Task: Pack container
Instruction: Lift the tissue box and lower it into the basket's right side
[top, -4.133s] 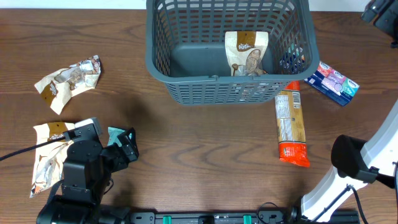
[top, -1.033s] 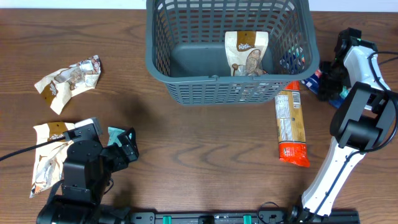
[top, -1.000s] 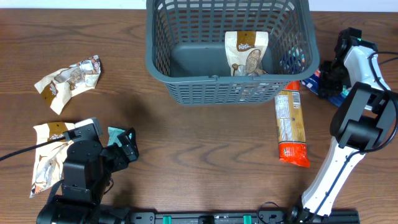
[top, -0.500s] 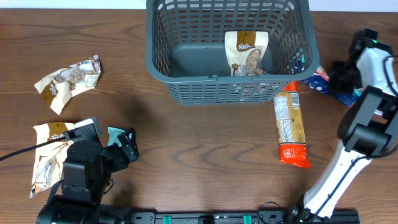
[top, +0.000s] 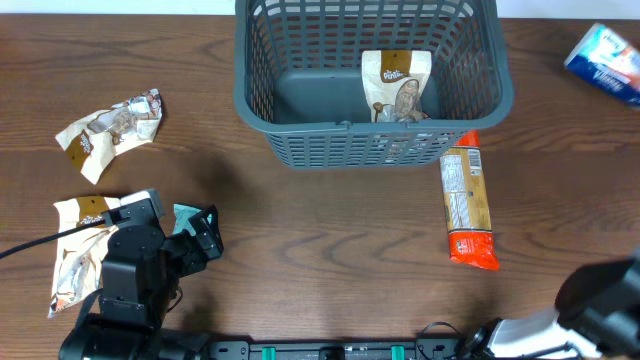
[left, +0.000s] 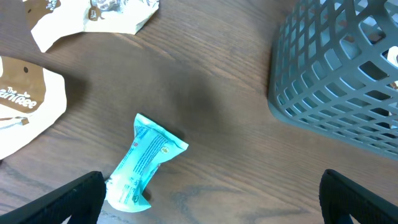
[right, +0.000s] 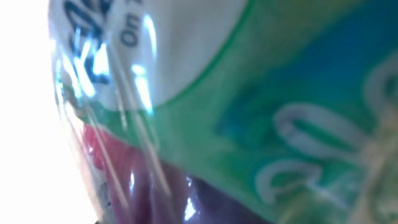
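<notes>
The container (top: 340, 128), a dark grey slotted basket, stands at the back centre with a brown-and-cream snack packet (top: 397, 85) inside. A blue, pink and green packet (top: 608, 48) hangs in the air at the far right edge. It fills the right wrist view (right: 249, 112) and hides that gripper's fingers, which hold it. My left gripper (top: 205, 235) stands wide open well above the table at the front left. A teal packet (left: 146, 162) lies by its left finger (left: 74, 199), and the basket wall (left: 336, 74) is to its right.
An orange packet (top: 468, 200) lies on the table just right of the basket's front corner. A crumpled cream packet (top: 110, 125) lies at the far left, and another cream packet (top: 75, 250) lies beside the left arm. The right arm's base (top: 600, 300) shows at the front right.
The right gripper closed on the blue packet beside the basket's right side and lifted it up and away to the far right. The left arm has not moved.
</notes>
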